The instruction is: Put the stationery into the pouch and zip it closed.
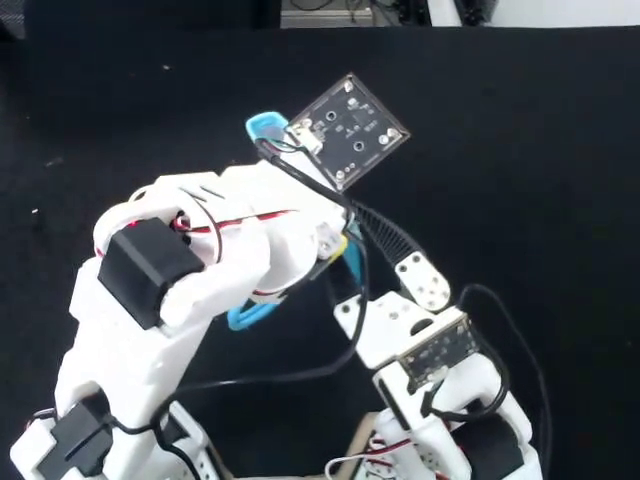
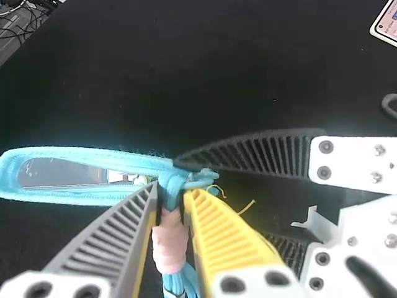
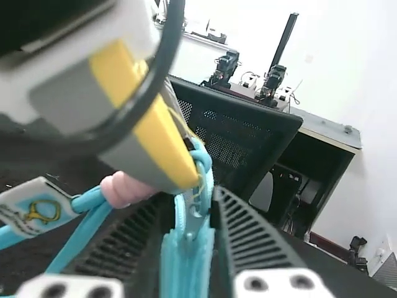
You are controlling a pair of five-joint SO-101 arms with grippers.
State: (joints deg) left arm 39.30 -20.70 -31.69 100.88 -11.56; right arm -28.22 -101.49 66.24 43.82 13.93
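Note:
The blue pouch [image 2: 74,177] hangs off the black table, held at one end by my left gripper. My left gripper [image 2: 170,194], with one grey and one yellow finger [image 2: 217,230], is shut on the pouch's blue edge. A pink piece [image 2: 169,245] sits between its fingers. My right gripper [image 3: 193,208], with black ribbed fingers [image 3: 248,239], is closing on the blue pouch edge [image 3: 186,254] just beside the left one's yellow finger [image 3: 155,139]. In the high view the pouch [image 1: 265,127] shows in parts around the left arm, and both grippers meet near the middle [image 1: 348,268].
The black table [image 1: 540,180] stretches around both arms. A phone lies at the table's far edge. A labelled tag [image 3: 28,211] hangs from the pouch. A black mesh chair [image 3: 248,139] stands in the room behind.

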